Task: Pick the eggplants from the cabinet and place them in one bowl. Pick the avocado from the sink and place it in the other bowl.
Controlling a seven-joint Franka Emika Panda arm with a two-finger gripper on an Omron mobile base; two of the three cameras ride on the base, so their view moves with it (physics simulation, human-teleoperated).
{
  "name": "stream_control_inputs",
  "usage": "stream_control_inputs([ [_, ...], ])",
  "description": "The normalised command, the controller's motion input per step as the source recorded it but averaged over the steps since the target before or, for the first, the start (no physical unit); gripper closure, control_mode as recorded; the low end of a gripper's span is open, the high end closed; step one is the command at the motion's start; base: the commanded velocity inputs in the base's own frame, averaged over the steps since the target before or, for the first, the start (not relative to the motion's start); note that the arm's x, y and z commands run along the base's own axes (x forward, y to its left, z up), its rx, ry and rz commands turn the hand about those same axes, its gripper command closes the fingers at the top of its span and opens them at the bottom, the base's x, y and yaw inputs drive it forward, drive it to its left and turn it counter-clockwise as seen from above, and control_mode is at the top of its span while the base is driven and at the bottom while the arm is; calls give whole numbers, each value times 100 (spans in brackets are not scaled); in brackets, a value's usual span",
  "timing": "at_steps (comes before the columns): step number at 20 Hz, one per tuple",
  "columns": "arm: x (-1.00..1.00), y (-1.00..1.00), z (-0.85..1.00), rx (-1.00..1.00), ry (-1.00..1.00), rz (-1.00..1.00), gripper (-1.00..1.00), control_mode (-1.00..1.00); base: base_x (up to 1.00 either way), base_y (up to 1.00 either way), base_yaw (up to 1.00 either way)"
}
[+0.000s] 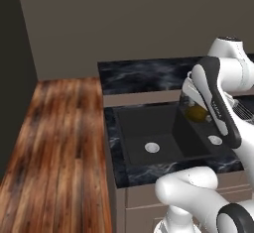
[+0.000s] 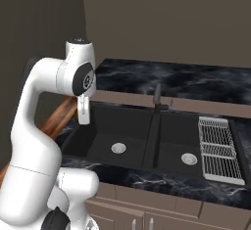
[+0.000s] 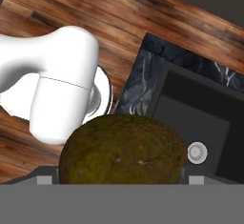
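A rough brown-green avocado (image 3: 123,147) sits between my two fingertips in the hand view, and my gripper (image 3: 120,178) is shut on it with the jaws wide apart. From the left base view the avocado (image 1: 195,113) shows as a yellow-brown lump under my gripper (image 1: 192,107), held up above the right part of the black sink (image 1: 144,128). In the right base view my gripper (image 2: 84,112) hangs over the left rim of the sink (image 2: 112,131). The eggplants, cabinet and bowls are out of view.
A dark marble counter (image 2: 196,80) runs behind the double sink, with a faucet (image 2: 158,97) at its middle. A white wire rack (image 2: 218,148) lies to the right. Wooden floor (image 1: 59,147) stretches left of the counter. Drawer fronts (image 2: 147,214) sit below.
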Motion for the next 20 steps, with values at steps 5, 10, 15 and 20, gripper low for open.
stream_control_inputs([
  [5, 0, 0, 0, 0, 0, 0, 100, 100, 0, -100, -15],
  [10, 0, 0, 0, 0, 0, 0, 100, 100, -33, -87, 20],
  [15, 0, 0, 0, 0, 0, 0, 100, 100, -11, 18, 22],
  [20, 0, 0, 0, 0, 0, 0, 100, 100, 0, -74, 2],
])
